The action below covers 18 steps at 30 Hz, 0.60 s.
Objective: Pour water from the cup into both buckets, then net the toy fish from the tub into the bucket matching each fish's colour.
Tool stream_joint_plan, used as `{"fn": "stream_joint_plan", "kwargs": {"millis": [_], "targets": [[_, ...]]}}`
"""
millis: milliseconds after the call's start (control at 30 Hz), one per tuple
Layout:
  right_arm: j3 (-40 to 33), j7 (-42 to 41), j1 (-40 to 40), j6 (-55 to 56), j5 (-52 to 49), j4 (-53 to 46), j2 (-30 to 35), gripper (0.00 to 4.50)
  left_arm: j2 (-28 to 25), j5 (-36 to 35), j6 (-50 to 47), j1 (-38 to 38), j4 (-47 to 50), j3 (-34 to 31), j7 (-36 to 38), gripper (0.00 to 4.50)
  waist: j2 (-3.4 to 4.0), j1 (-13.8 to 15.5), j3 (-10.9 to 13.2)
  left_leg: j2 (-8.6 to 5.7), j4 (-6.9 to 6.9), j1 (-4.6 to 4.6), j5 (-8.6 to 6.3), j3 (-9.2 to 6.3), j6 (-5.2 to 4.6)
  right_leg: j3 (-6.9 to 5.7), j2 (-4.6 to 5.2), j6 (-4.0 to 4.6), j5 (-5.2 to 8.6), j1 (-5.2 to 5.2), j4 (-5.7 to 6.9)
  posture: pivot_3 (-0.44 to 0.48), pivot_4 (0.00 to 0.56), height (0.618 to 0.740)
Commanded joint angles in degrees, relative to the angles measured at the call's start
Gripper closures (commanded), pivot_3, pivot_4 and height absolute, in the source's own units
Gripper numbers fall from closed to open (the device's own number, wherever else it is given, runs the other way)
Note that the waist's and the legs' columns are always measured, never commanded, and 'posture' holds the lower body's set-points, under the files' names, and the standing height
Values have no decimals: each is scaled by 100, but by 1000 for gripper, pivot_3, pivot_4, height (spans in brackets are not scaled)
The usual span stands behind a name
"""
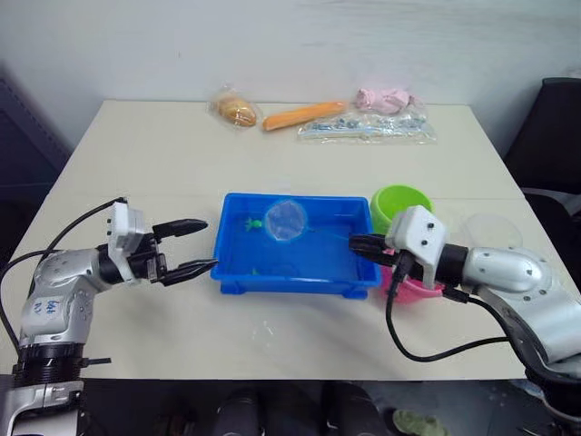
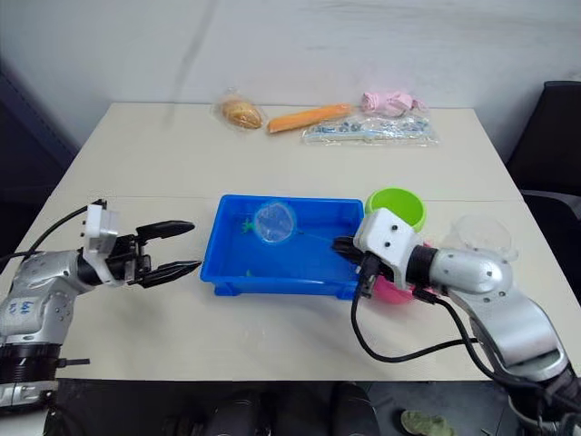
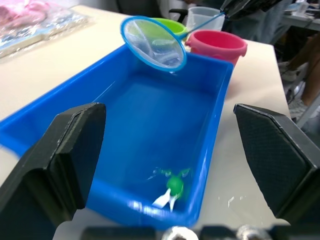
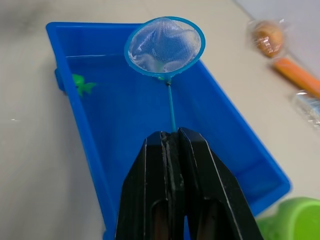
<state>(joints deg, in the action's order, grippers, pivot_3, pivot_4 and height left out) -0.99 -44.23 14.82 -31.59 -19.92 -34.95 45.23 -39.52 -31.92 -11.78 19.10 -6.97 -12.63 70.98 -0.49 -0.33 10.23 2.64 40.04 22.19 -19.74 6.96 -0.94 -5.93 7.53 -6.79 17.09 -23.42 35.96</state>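
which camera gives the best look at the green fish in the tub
The left wrist view: the green fish lies close and unobstructed in the tub. The right wrist view shows it smaller, near the far wall; the eye views show only small green specks.

Pink bucket [image 1: 413, 289] mostly hidden behind right claw [image 1: 356, 245]; net [image 1: 286, 220] contents unclear.

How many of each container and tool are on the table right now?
Buckets: 2, green and pink
Tub: 1
Cup: 1
Net: 1, held by the right gripper
Total: 5
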Motion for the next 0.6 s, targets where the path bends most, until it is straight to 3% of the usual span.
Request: {"fn": "stream_joint_plan", "kwargs": {"millis": [33, 367, 600], "targets": [[746, -177, 778, -235, 416, 432, 143, 4500, -315, -169, -14, -543, 268, -629, -58, 94, 0, 30, 0, 0, 0, 1, 0, 0, -1, -1, 1, 0, 0, -1, 0, 0, 150, 740], [2064, -750, 1568, -93, 1300, 1450, 227, 4500, -644, -215, -266, -1413, 747, -1001, -20, 94, 0, -9, 0, 1, -2, 9, -2, 10, 2, -6, 1, 0, 0, -14, 0, 0, 150, 740], [2637, -906, 2069, -118, 1710, 1966, -139, 4500, -833, -272, -414, -1777, 1079, -1129, 45, 94, 0, -50, 0, 3, -2, 10, -3, 11, 3, -5, 5, 1, 0, -16, -1, 0, 150, 740]]}}
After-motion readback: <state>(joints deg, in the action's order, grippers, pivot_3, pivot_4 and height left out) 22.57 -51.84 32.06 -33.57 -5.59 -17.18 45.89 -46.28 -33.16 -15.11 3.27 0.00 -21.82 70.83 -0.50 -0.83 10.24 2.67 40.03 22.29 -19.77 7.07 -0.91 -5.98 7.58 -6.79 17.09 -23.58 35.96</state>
